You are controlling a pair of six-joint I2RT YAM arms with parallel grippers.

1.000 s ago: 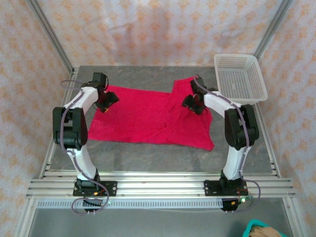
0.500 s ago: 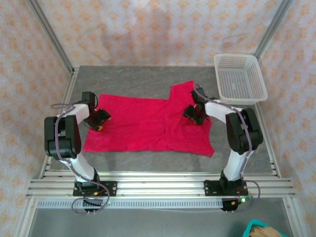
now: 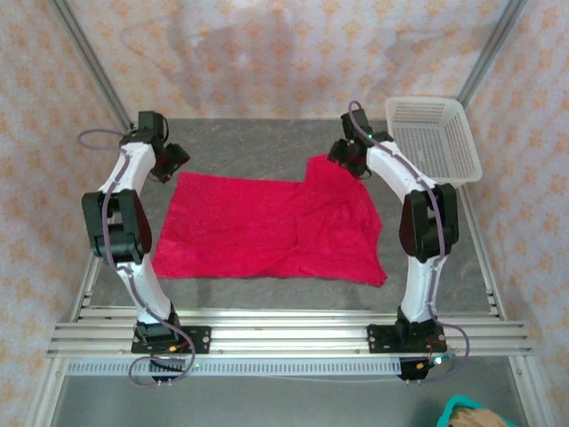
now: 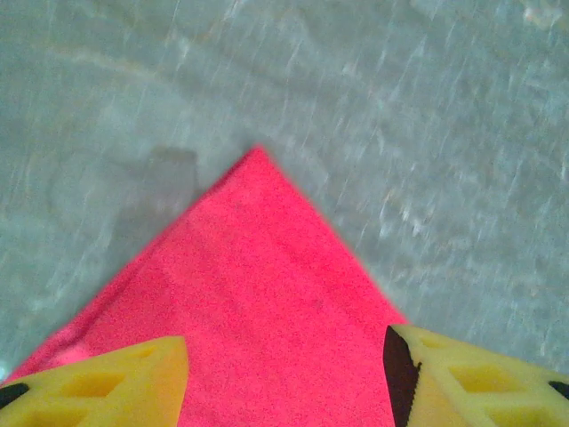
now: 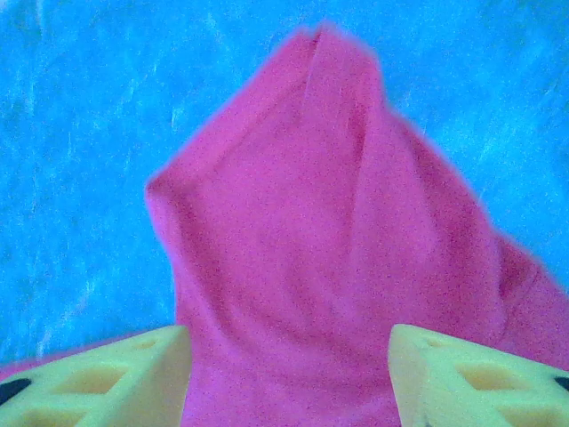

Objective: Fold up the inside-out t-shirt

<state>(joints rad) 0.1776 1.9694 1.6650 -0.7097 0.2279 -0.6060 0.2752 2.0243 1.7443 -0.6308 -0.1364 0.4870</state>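
The inside-out t-shirt (image 3: 271, 227) lies spread flat and bright red-pink across the middle of the grey table (image 3: 258, 142). My left gripper (image 3: 169, 160) hovers at its far left corner, open. In the left wrist view the yellow fingers (image 4: 107, 382) stand wide apart over the pointed corner of the shirt (image 4: 267, 294), gripping nothing. My right gripper (image 3: 349, 154) sits over the raised far right corner, also open. The right wrist view shows the gripper (image 5: 289, 378) above a rumpled fold of the shirt (image 5: 311, 222), with cloth below the jaws and nothing pinched.
A white mesh basket (image 3: 434, 178) stands at the back right corner, close beside the right arm. Metal frame posts and patterned curtain walls enclose the table. Bare grey table runs along the far side behind the shirt and in front of its near edge.
Both grippers have moved from the shirt's side areas to its far corners, the left to the far left corner, the right to the far right. The shirt has shifted a little toward the front.
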